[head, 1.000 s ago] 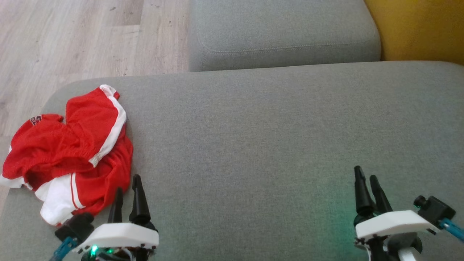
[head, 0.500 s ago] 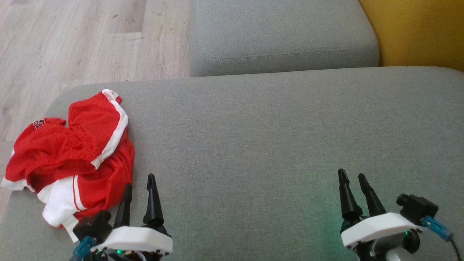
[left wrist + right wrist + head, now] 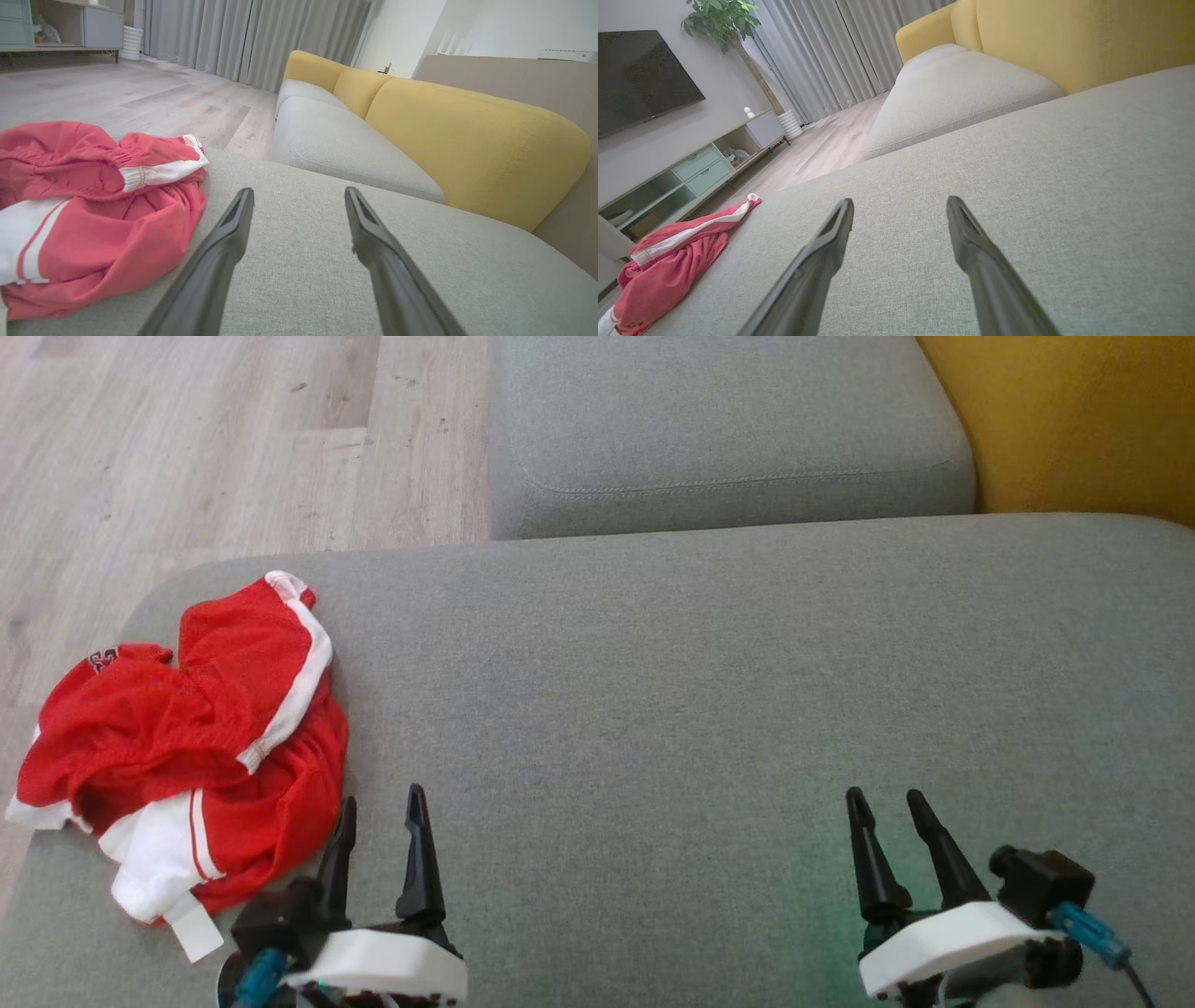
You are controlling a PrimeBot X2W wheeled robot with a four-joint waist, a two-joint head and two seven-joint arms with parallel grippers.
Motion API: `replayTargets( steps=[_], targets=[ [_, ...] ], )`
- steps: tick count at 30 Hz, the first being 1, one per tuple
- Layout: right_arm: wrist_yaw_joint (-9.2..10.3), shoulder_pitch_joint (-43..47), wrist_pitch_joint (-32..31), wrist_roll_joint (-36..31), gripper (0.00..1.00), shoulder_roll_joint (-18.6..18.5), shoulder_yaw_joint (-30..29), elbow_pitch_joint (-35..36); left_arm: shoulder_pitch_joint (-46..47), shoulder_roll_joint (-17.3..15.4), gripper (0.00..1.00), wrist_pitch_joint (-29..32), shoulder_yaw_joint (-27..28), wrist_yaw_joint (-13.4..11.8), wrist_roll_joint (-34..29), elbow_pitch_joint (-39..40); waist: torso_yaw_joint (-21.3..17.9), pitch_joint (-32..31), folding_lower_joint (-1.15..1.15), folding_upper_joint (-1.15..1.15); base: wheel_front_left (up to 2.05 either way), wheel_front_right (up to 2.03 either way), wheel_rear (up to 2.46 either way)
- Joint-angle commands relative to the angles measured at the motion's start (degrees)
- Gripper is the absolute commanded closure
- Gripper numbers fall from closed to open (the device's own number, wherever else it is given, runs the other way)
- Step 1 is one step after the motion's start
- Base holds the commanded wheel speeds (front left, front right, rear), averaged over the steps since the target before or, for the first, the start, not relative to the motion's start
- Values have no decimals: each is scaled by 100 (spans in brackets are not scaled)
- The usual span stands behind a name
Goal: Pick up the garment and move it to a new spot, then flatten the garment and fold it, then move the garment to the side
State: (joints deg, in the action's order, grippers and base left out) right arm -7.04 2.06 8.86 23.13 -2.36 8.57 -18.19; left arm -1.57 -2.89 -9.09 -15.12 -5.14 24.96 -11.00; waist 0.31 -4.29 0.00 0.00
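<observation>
Nearest the robot, the left gripper (image 3: 381, 798) hovers low just beside the near right edge of the garment (image 3: 187, 737), its two fingers parted to a moderate gap with nothing between them; the right gripper (image 3: 883, 795), well apart on the garment's right, is likewise parted and empty. The garment, red shorts with white trim, lies crumpled at the left end of the grey seat cushion (image 3: 653, 691), and its far-left edge appears to hang over the cushion's rim; a gathered waistband ridge stands up across its middle. Beyond the garment lies the wooden floor (image 3: 187, 448); further to its right are a second grey cushion (image 3: 728, 420) and a yellow backrest (image 3: 1074, 420).

The step in hand looks to be the first pickup. To do it well, the left gripper should swing over the garment, come down on the raised waistband ridge rather than the flat mesh, and close on a firm fold; it should then lift clear before carrying, since dragging could tip the overhanging part onto the floor; the open stretch of cushion to the garment's right suits as the new spot.
</observation>
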Motion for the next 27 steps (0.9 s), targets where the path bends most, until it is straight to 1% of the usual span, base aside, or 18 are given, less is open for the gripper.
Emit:
replayTargets(
  steps=[1, 15, 27],
  targets=[
    [-35, -164, 122, -240, 0, -40, 142, 175, 178, -31, 0, -95, 56, -52, -241, 171, 2, -2, 0, 0, 0, 0, 0],
    [-39, -147, 341, -1122, 0, -45, 84, 64, 161, -7, 0, -316, 17, -127, -946, 35, 6, -29, 0, 0, 0, 0, 0],
    [-44, -130, 561, -2031, 0, -51, 173, 15, 173, 1, 0, -538, -73, -311, -1654, -93, -23, -68, 0, 0, 0, 0, 0]
  ],
)
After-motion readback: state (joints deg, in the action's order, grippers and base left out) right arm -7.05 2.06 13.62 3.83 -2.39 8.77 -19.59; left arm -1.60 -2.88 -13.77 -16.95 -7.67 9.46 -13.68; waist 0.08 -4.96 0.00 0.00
